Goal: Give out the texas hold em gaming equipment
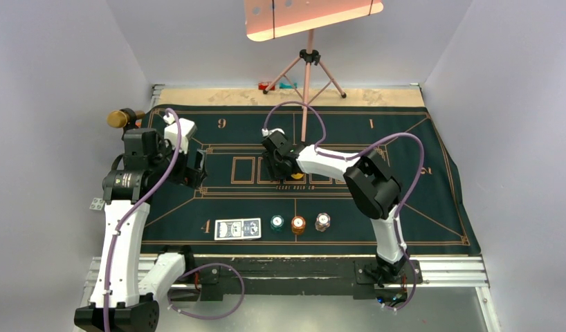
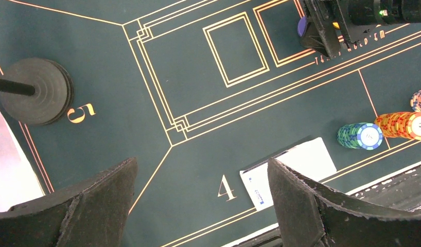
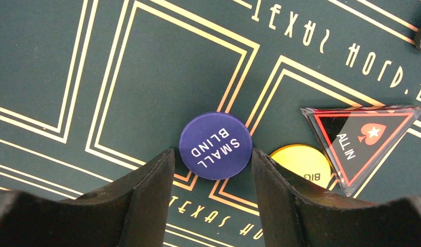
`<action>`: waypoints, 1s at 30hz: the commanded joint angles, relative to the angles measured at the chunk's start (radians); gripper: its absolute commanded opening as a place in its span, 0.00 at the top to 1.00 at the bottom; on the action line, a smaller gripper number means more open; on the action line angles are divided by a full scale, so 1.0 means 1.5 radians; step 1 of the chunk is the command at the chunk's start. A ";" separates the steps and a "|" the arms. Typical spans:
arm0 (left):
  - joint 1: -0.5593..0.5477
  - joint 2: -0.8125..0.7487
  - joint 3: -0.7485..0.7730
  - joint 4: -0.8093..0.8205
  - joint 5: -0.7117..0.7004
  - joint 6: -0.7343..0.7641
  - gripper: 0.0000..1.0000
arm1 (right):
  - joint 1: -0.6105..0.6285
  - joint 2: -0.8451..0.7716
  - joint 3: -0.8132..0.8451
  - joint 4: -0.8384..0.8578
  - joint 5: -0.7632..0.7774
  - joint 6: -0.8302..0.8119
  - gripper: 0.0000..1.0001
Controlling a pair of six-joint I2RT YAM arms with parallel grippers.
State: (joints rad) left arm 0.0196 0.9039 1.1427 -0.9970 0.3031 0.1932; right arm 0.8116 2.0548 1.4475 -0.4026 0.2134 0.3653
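Observation:
A blue SMALL BLIND disc [image 3: 215, 145] lies flat on the green felt mat [image 1: 418, 200]. My right gripper [image 3: 213, 154] is low over it, open, with one fingertip at each side of the disc. Just right of it are a yellow disc [image 3: 300, 163] and a red triangular ALL IN marker [image 3: 360, 139]. Blue-backed cards [image 1: 236, 229] lie at the mat's near edge, with teal [image 1: 277, 222], orange-brown [image 1: 298, 224] and white [image 1: 322, 221] chip stacks to their right. My left gripper [image 2: 200, 164] hangs wide open above the mat's "4", holding nothing. Its right finger hides part of the cards [image 2: 306, 159].
A tripod stand [image 1: 308, 69] stands at the back of the mat, with small red and teal items [image 1: 275, 86] by its feet. A black round base with a rod [image 2: 38, 91] sits at the mat's left by the "5". The metal rail [image 1: 460, 270] runs along the near edge.

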 commanded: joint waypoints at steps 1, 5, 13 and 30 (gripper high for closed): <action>0.003 -0.006 0.029 0.002 -0.021 -0.005 0.00 | 0.007 0.012 0.004 -0.002 -0.018 0.008 0.43; 0.003 -0.007 0.029 0.000 -0.034 -0.003 0.00 | 0.012 0.027 0.020 -0.016 -0.016 0.009 0.51; 0.003 -0.017 0.019 0.001 -0.029 -0.003 0.00 | 0.035 0.051 0.061 -0.031 -0.023 -0.002 0.56; 0.007 -0.015 0.042 -0.017 -0.055 -0.041 0.00 | 0.174 0.180 0.300 -0.127 -0.069 -0.050 0.62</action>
State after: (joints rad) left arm 0.0196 0.8906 1.1652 -1.0176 0.2379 0.1631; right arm 1.0161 2.2932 1.8370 -0.5236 0.1886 0.3080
